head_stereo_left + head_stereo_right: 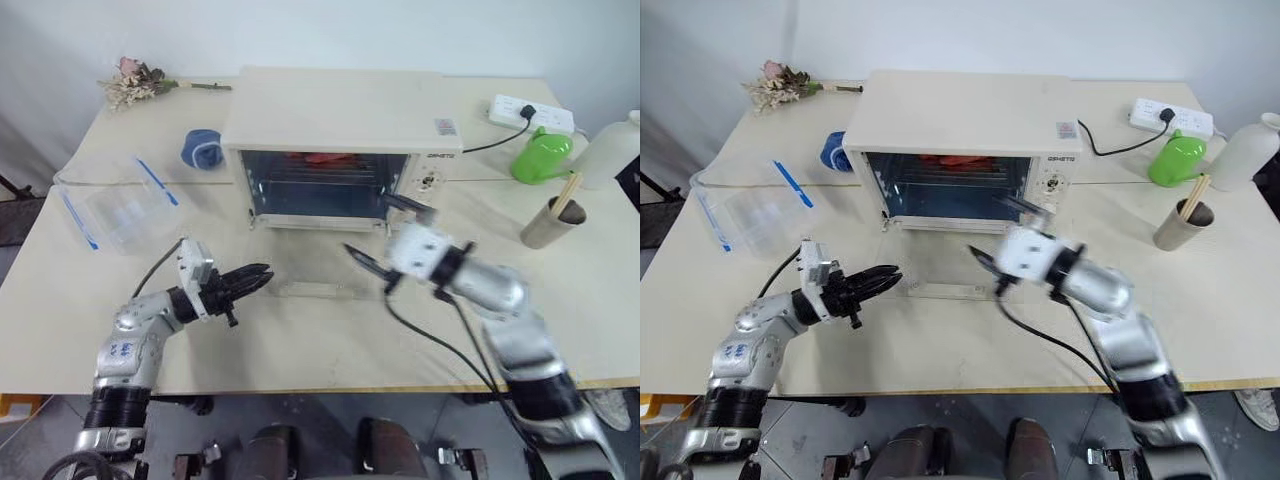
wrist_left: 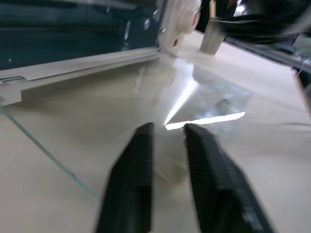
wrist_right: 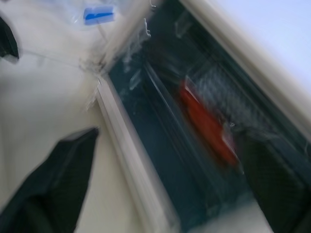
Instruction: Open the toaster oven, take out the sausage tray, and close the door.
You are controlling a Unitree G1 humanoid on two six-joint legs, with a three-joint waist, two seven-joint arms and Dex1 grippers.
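The cream toaster oven (image 1: pixel 340 110) stands at the back middle of the table. Its glass door (image 1: pixel 320 255) lies folded down flat in front of it, handle (image 1: pixel 322 291) nearest me. Inside, on the upper rack, red sausages on the sausage tray (image 1: pixel 322 158) show through the opening; the right wrist view shows them as a red blur (image 3: pixel 206 124). My right gripper (image 1: pixel 385 235) hovers open wide over the door's right side, pointing into the oven. My left gripper (image 1: pixel 255 277) sits low at the door's front left corner, its fingers (image 2: pixel 141 160) a little apart with nothing between them.
A clear plastic box with blue clips (image 1: pixel 120 205) lies left of the oven, with a blue roll (image 1: pixel 203 149) and dried flowers (image 1: pixel 140 82) behind it. On the right are a power strip (image 1: pixel 530 112), a green object (image 1: pixel 542 155), a white bottle (image 1: pixel 612 150) and a cup of chopsticks (image 1: pixel 552 222).
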